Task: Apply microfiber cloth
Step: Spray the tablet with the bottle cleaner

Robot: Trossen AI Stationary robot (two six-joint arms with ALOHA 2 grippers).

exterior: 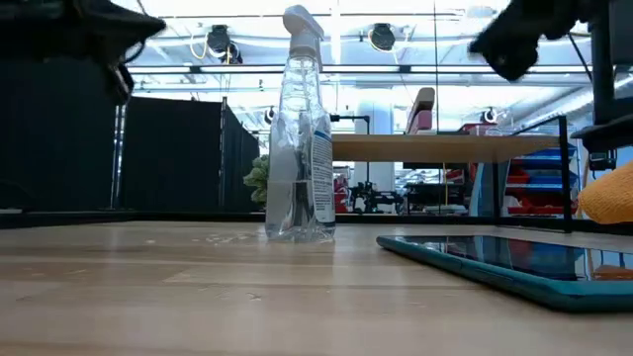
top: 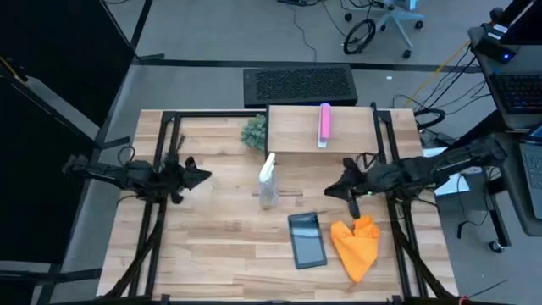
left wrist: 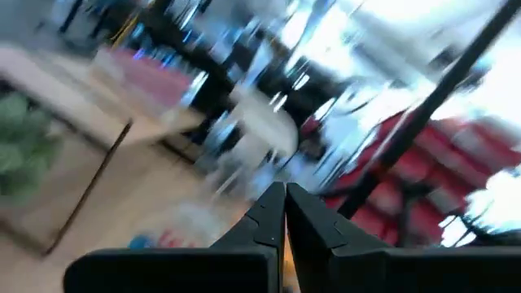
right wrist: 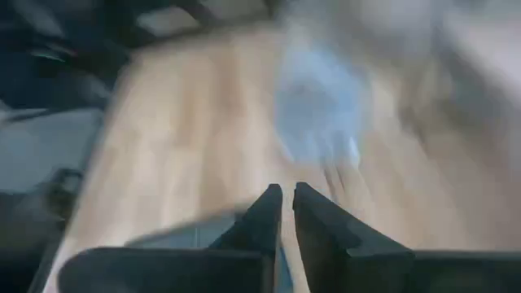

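Note:
The orange microfiber cloth (top: 356, 244) lies crumpled on the table near its right front, next to the dark grey tablet (top: 306, 240), which lies flat. In the low view the cloth (exterior: 608, 193) shows at the right edge, beyond the tablet (exterior: 514, 262). My right gripper (top: 332, 190) hovers above the table, beyond the cloth and tablet, shut with nothing in it (right wrist: 285, 199). My left gripper (top: 206, 176) hangs at the table's left, shut and empty (left wrist: 286, 203).
A clear spray bottle (top: 268, 182) stands upright at the table's middle, between the two grippers. A wooden shelf (top: 322, 129) with a pink object (top: 324, 124) stands at the far edge, a green plant (top: 253, 132) at its left. Bare wood lies at the front left.

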